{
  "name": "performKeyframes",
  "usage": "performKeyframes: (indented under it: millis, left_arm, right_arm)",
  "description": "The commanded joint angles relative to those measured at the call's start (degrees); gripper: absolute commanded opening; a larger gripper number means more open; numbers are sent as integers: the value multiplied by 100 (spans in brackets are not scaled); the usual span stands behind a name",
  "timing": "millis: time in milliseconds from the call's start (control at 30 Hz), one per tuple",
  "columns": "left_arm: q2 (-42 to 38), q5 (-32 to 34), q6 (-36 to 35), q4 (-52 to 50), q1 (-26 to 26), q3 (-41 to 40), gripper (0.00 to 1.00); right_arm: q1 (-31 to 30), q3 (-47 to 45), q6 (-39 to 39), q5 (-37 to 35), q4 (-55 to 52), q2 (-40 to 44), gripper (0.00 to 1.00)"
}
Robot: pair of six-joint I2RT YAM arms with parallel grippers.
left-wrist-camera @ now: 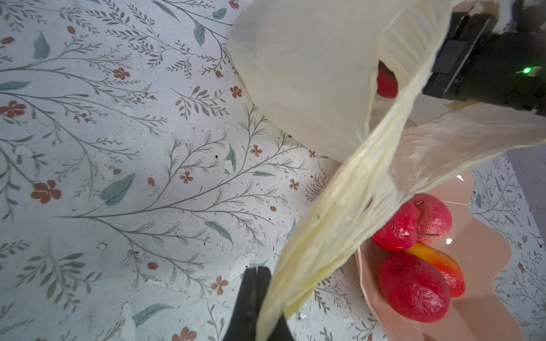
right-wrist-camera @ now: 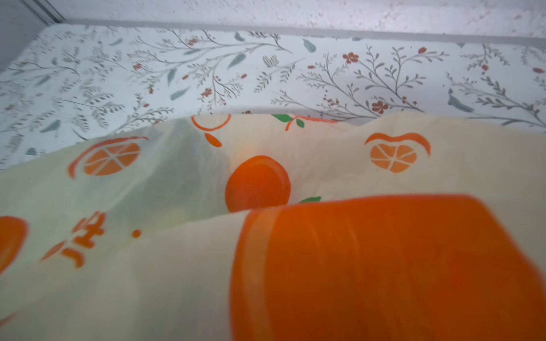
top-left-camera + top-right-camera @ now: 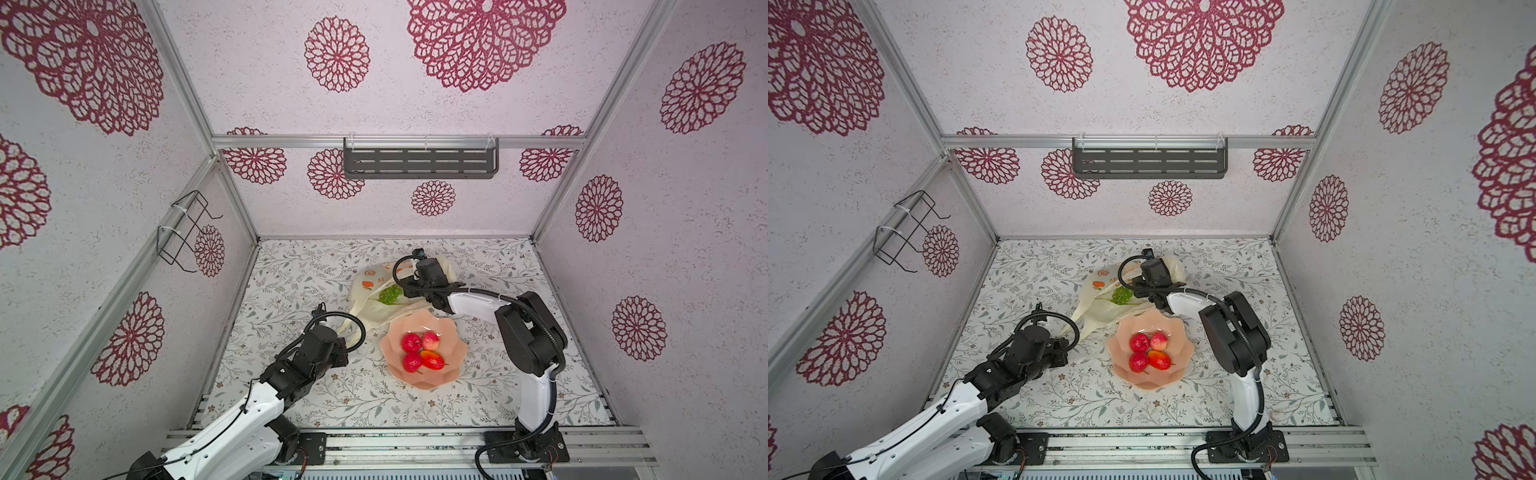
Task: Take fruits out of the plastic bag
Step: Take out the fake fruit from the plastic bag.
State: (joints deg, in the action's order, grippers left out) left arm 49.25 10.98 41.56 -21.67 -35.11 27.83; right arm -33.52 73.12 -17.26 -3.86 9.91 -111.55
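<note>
Standing at the bench (image 3: 291, 282), I see the bag (image 3: 365, 286) lying between mid-bench and the far edge. Its mouth is turned to the near side and its near fold touches the far rim of the bowl (image 3: 446, 332), which sits about mid-bench. The left gripper (image 1: 257, 270) is pinched together on a handle (image 1: 339, 212) of the bag, which is stretched taut toward the near left corner. The right gripper (image 3: 406, 290) reaches into the bag's mouth from the right side. Film and wrist hide its tips, so I cannot tell whether the jaws are apart or gripping anything. Green grapes (image 3: 390, 294) lie in the open mouth just beside it. In the left wrist view a red fruit (image 1: 385, 84) shows deeper inside the bag. Four fruits (image 3: 412, 361) rest in the bowl, touching one another: three round red ones and a red-yellow mango (image 3: 432, 359).
</note>
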Motion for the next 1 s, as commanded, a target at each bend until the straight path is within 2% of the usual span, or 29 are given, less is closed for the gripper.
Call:
performKeyframes:
  millis: [0, 333, 500, 733, 967]
  left_arm:
    - [64, 26, -111, 148, -22, 195, 0]
    - [289, 71, -164, 356, -22, 266, 0]
    - [426, 54, -205, 424, -22, 351, 0]
    - [434, 151, -202, 501, -22, 365, 0]
    - [471, 188, -170, 581, -22, 346, 0]
  right_arm:
    - [38, -180, -265, 594, 447, 527, 41]
    - [30, -736, -618, 1379, 675, 1280, 41]
    - [-4, -919, -740, 1990, 927, 1582, 41]
    - [-205, -1256, -469, 2565, 1251, 2216, 42]
    - [-407, -1850, -235, 2837, 1432, 3144, 42]
